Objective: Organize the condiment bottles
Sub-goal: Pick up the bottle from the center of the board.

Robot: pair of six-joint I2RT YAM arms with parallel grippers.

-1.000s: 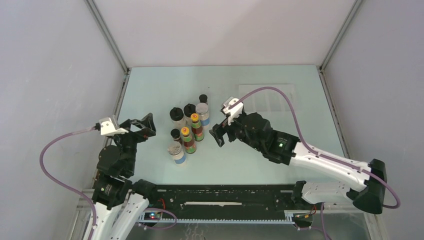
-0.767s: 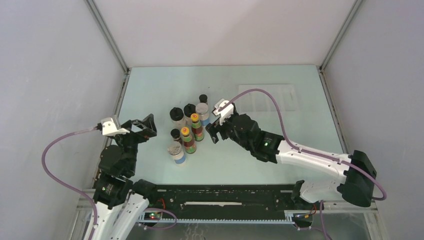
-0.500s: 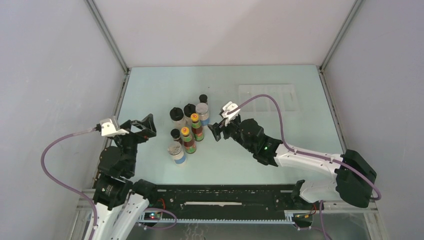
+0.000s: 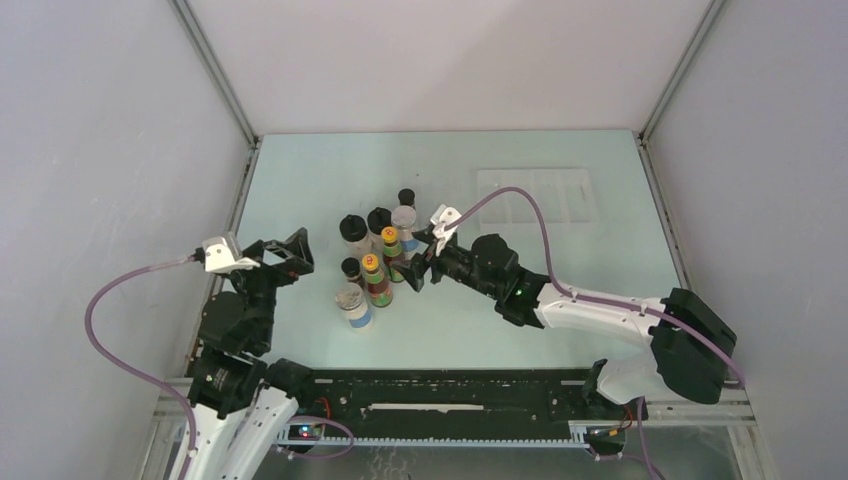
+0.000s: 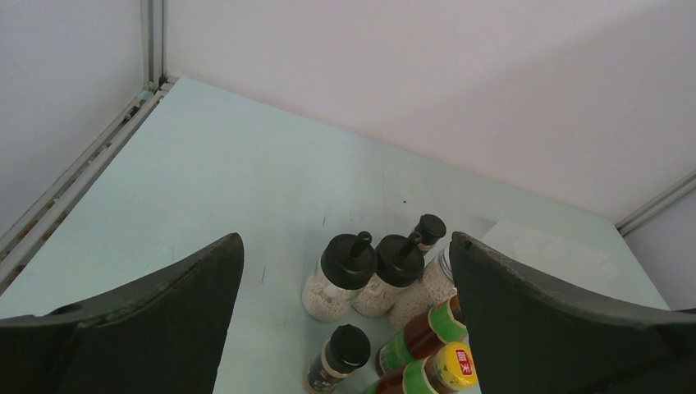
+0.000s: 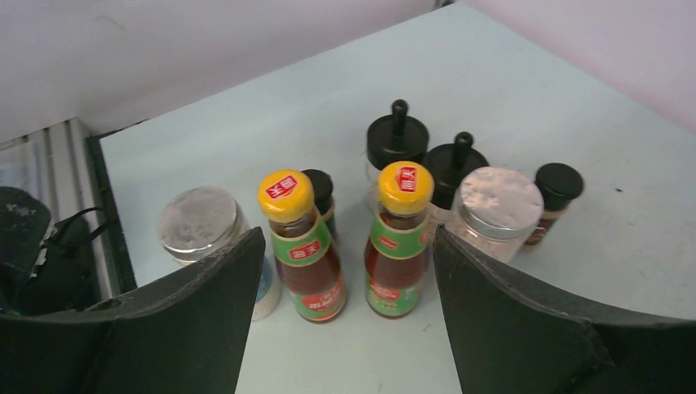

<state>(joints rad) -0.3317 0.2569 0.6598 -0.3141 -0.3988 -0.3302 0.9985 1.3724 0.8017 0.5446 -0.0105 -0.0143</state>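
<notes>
Eight bottles stood clustered, two red bottles yellow-capped, the rest grey- or black-lidded. Left gripper and right gripper both gaped empty.

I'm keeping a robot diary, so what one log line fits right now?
right gripper: open, facing two red sauce bottles, nothing gripped | left gripper: open, empty, apart from bottles | bunch of bottles: all upright

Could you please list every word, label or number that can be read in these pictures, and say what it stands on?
No text reads clearly enough to quote.
Left red sauce bottle, right wrist view: red badges with white characters on cap and label, too blurred to read.
Right red sauce bottle: the same badges, too blurred to read.
Elsewhere: none.
</notes>
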